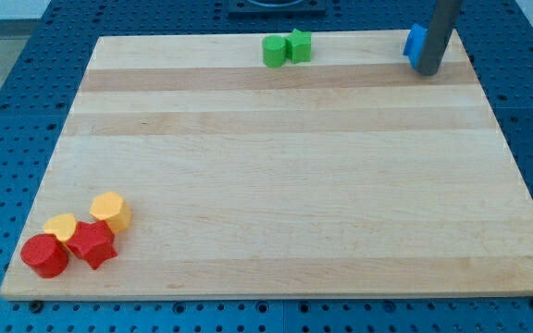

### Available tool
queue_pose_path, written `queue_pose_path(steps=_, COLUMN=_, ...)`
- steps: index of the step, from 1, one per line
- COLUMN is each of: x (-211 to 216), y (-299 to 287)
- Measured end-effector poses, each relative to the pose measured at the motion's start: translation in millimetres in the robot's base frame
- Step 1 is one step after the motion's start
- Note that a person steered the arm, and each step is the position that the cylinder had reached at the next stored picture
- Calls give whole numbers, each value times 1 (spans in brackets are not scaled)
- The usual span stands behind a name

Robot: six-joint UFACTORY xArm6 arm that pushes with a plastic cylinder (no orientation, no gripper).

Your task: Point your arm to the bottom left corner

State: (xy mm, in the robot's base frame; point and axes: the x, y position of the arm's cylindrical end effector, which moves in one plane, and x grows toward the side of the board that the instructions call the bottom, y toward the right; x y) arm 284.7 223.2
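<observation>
My tip (427, 69) rests on the wooden board (285, 166) near its top right corner, touching or just beside a blue block (415, 43) on its left. Two green blocks sit together at the top middle: a rounded one (274, 51) and a star-like one (298, 44). In the bottom left corner lies a cluster: a red cylinder (44, 255), a red star-like block (92, 243), a yellow heart-like block (62, 227) and a yellow rounded block (111, 211). The tip is far from that cluster.
The board lies on a blue perforated table (26, 83) that shows on all sides. The board's edges are close to the blocks at the top and at the bottom left.
</observation>
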Motion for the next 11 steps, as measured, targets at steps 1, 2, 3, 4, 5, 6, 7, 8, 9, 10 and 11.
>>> queue_pose_path(steps=1, x=-7, y=0)
queue_pose_path(steps=2, x=9, y=18)
queue_pose_path(steps=3, x=72, y=63)
queue_pose_path(steps=4, x=158, y=63)
queue_pose_path(steps=5, x=233, y=-6)
queue_pose_path(steps=6, x=305, y=-102)
queue_pose_path(steps=7, x=332, y=-145)
queue_pose_path(steps=8, x=334, y=-159)
queue_pose_path(steps=9, x=334, y=-273)
queue_pose_path(steps=10, x=334, y=-381)
queue_pose_path(steps=11, x=334, y=-453)
